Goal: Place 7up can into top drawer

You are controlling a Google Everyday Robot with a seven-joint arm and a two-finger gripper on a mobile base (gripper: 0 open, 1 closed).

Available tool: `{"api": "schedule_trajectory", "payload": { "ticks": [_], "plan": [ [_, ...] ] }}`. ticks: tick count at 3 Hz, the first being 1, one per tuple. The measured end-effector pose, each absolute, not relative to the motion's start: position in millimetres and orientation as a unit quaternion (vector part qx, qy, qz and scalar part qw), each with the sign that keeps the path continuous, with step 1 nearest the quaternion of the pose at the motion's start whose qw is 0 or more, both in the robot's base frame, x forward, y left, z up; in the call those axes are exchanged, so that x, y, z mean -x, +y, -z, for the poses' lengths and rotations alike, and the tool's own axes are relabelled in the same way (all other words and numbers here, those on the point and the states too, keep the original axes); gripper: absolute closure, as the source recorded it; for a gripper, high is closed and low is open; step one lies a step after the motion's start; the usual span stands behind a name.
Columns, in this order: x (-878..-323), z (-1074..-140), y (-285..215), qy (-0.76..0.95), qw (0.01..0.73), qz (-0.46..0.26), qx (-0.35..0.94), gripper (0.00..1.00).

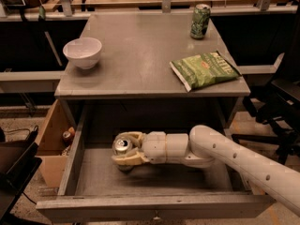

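The camera view looks down over a flat grey metal table (140, 55) and the wide, shallow grey metal top drawer (154, 204) under it, which stands pulled out toward the camera, its small centre knob (156, 216) just showing at the bottom edge.

A thick white arm (234, 156) reaches in from the right and lies low across the drawer's inside. At its end, the cream-coloured two-finger gripper (121, 148) sits in the left half of the drawer, towards the back. Its fingers (132, 136) are opening round the small pale silver 7up can (123, 145), one on the far side and one on the near side, with the can between them. The can stands upright, silver top facing up (the pull tab can be made out). Its lower end is down by the drawer floor, over a dark shadow; whether it rests on the floor cannot be told.

On the table top, well apart from one another, are a round white bowl (82, 52) at the left, a darker green patterned can (200, 21) upright at the far right corner, and a flat green snack bag (205, 69) lying near the right edge.

Left of the drawer stands an open brown cardboard box (51, 139), and a black chair (281, 102) stands to the right.
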State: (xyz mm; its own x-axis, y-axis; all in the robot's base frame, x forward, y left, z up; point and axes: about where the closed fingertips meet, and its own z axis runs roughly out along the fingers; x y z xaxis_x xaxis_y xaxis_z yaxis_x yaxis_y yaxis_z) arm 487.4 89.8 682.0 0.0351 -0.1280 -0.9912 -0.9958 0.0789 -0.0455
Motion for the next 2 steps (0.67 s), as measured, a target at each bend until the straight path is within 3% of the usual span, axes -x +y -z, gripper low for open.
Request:
{"api": "schedule_trajectory", "payload": {
  "ticks": [2],
  "plan": [
    [-485.8,-682.7,93.1,0.538,0.496,-0.438,0.522,0.15]
  ]
}}
